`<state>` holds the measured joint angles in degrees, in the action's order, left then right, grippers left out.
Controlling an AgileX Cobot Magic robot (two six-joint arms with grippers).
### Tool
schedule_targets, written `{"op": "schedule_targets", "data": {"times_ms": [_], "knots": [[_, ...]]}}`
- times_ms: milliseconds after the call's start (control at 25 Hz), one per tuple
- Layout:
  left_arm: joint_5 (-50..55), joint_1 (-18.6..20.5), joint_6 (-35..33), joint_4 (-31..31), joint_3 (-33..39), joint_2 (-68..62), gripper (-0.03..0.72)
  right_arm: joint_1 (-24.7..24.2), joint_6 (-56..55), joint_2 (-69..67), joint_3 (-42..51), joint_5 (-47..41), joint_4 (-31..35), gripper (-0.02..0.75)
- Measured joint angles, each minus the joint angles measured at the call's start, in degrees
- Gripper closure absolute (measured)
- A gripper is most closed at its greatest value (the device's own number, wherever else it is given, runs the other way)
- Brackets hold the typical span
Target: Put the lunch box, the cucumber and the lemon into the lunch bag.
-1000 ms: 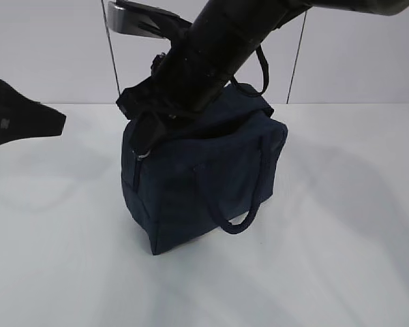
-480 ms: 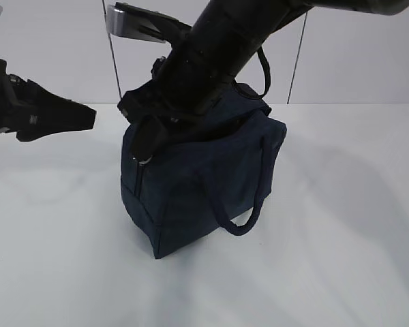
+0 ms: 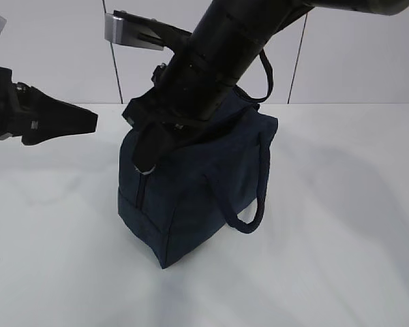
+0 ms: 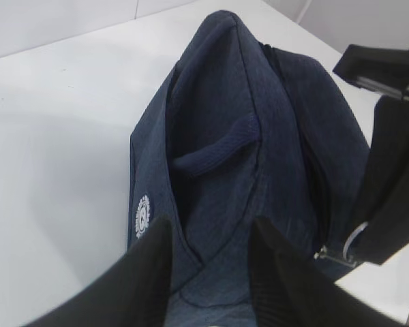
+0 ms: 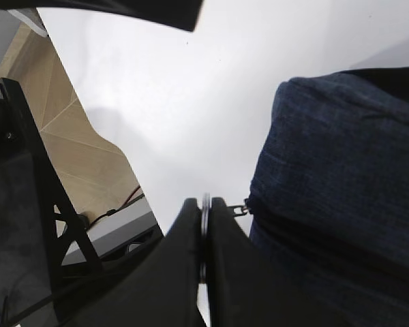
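Observation:
The navy lunch bag (image 3: 204,184) stands on the white table (image 3: 341,238), one strap handle (image 3: 251,216) hanging down its side. My right gripper (image 3: 146,162) reaches across from the upper right and is shut on the bag's silver ring pull (image 5: 205,204) at the zipper's end. In the left wrist view the right gripper (image 4: 388,197) shows beside the bag (image 4: 259,129). My left gripper (image 3: 90,120) hovers left of the bag, a little apart from it, its fingers (image 4: 160,238) open with nothing between them. The lunch box, the cucumber and the lemon are out of view.
A grey wall runs behind the table. A silver plate (image 3: 133,30) juts out by the right arm at the top. In the right wrist view the table's edge drops to a wooden floor (image 5: 75,150) and a black frame (image 5: 34,204).
My left gripper has come in from the left edge toward the bag. The bag has shifted and turned slightly under the right gripper's hold on the ring pull.

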<state>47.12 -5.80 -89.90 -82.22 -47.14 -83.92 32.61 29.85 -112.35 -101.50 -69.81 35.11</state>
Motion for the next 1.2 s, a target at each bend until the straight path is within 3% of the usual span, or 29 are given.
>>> {"op": "schedule_targets", "data": {"times_ms": [680, 920, 1200], "knots": [[-2.55, 0.0, -3.27, 1.82, 0.0, -0.21, 0.427, 0.0, 0.35, 1.75, 0.22, -0.52, -2.06, 0.718], [1.14, 0.0, -3.27, 2.42, 0.0, -0.21, 0.426, 0.0, 0.43, 3.96, 5.71, -0.52, -1.47, 0.718], [4.6, 0.0, -6.85, 4.58, 0.0, -0.21, 0.318, 0.0, 1.29, 5.36, 6.2, -0.52, -1.5, 0.718]]}}
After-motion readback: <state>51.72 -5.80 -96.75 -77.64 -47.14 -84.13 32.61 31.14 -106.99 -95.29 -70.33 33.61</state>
